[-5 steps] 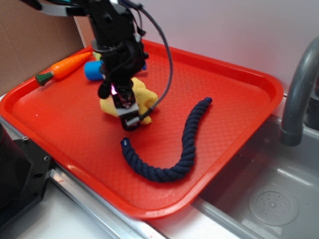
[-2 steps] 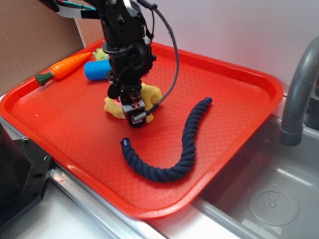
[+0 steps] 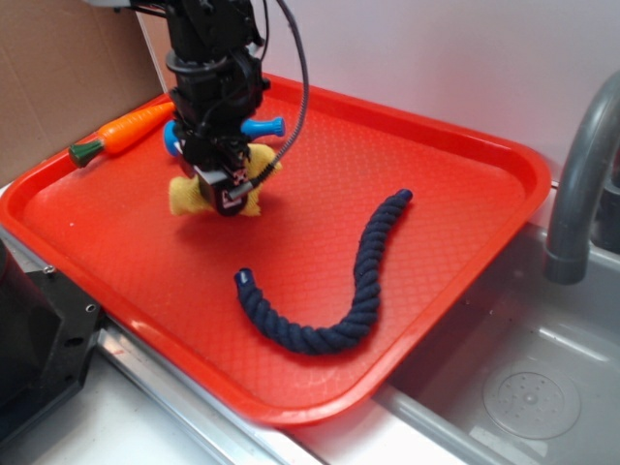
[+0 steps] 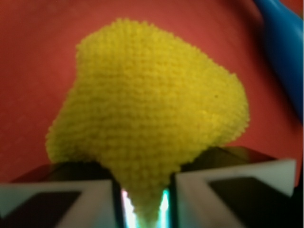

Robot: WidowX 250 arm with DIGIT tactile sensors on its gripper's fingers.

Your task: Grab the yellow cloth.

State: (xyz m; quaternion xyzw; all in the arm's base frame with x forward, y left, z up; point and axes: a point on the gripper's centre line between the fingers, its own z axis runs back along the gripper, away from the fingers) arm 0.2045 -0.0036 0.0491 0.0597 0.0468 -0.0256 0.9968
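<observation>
Exterior view: black gripper (image 3: 225, 190) at the end of the black WidowX arm, pointing down over the far left part of the large red plastic tray (image 3: 465, 174). Pinched in the jaws, a small mustard-yellow terry cloth (image 3: 190, 194), bunched, spilling out to the left of the jaws and a little to the right, lower edge at or just above the tray surface; cannot tell whether touching. Just behind the jaws, a blue plastic bottle (image 3: 262, 127) lying on its side, mostly hidden by the arm. Further behind and to the left, an orange plastic toy carrot with a green top (image 3: 121, 133), resting near the tray's far left rim. Well apart from the jaws, to the right and nearer the camera, a dark navy braided rope (image 3: 358, 281) curving in an arc on the tray. Beyond the tray's right rim, a grey metal sink (image 3: 523, 387) with a grey faucet (image 3: 581, 184) rising beside it. Brown cardboard (image 3: 58, 77) behind the tray at left.

Wrist view: two white-edged black fingers (image 4: 228, 190) at the bottom, drawn close, with a narrow fold of the yellow cloth (image 4: 152, 118) squeezed between them. Above the jaws, the cloth fanning out wide, looped fuzzy texture plain, red tray behind it. Blue bottle (image 4: 285, 52) at upper right, apart from the cloth
</observation>
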